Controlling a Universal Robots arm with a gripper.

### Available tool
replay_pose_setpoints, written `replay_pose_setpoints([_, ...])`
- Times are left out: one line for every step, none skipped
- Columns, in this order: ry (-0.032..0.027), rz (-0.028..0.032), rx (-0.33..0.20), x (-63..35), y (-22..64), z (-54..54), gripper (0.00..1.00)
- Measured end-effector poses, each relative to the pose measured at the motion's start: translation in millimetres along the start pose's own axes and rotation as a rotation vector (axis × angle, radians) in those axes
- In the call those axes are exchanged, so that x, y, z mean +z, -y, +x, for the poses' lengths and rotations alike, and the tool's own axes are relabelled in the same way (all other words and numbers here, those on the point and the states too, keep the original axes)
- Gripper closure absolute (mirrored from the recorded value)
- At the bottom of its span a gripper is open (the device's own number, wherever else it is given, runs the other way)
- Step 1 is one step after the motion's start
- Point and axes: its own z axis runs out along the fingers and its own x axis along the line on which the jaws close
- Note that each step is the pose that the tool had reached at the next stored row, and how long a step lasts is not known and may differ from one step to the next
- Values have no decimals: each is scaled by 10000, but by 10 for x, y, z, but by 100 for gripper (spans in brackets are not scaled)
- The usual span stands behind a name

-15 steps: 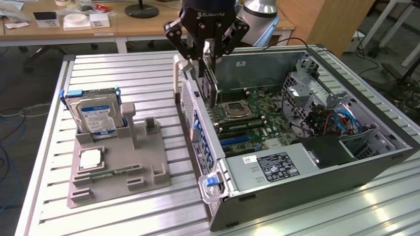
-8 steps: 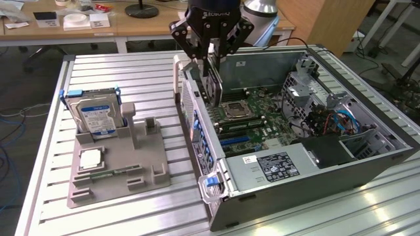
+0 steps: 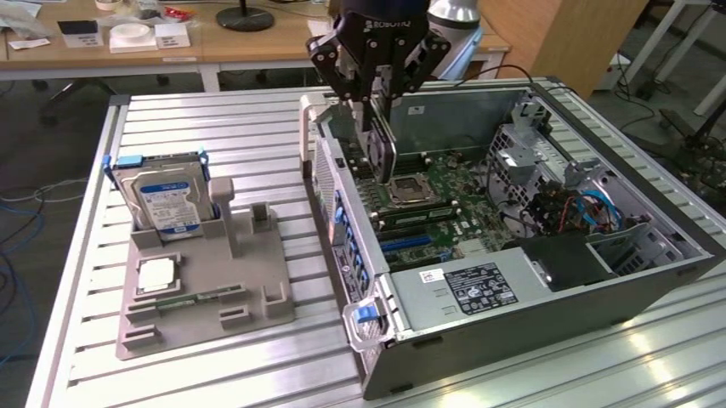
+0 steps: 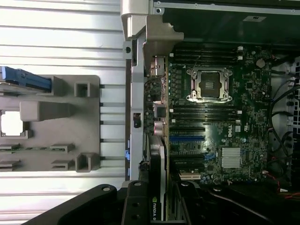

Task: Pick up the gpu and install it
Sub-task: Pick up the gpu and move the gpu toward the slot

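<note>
The gpu (image 3: 380,153) hangs upright under my gripper (image 3: 375,106), which is shut on its upper edge. It is a thin card with a dark cooler face, held over the open computer case (image 3: 340,212) just inside the case's rear panel. Below it lies the green motherboard (image 3: 443,195). In the wrist view the gpu (image 4: 158,164) is seen edge-on between my gripper (image 4: 157,190) parts, above the expansion slots (image 4: 187,138) beside the rear panel. It hangs clear above the board, touching no slot.
A grey fixture tray (image 3: 204,289) lies on the slatted table at the exterior view's left, with a hard drive (image 3: 168,200) standing in it, a square chip (image 3: 156,274) and a narrow memory stick (image 3: 187,299). Cables and a drive cage (image 3: 567,204) fill the case's far side.
</note>
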Motion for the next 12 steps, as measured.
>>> replay_pose_setpoints([0,0,0,1,-1,-21,73])
replay_pose_setpoints([0,-1,0,3,-1,-41,73])
replay_pose_setpoints([0,0,-1,3,-2,-60,73])
replay_pose_setpoints([0,-1,-1,5,-2,-78,73])
replay_pose_setpoints([0,-1,-1,6,-3,-96,73])
replay_pose_setpoints([0,-1,-1,7,-3,-113,73])
replay_pose_setpoints([0,0,0,8,-3,-129,73])
replay_pose_setpoints([-1,-1,0,9,-4,-147,73])
replay_pose_setpoints([0,-1,0,10,-4,-165,73])
replay_pose_setpoints([-1,0,0,11,-5,-185,73])
replay_pose_setpoints([0,-1,0,12,-5,-202,73])
replay_pose_setpoints([0,-2,0,13,-6,-217,73])
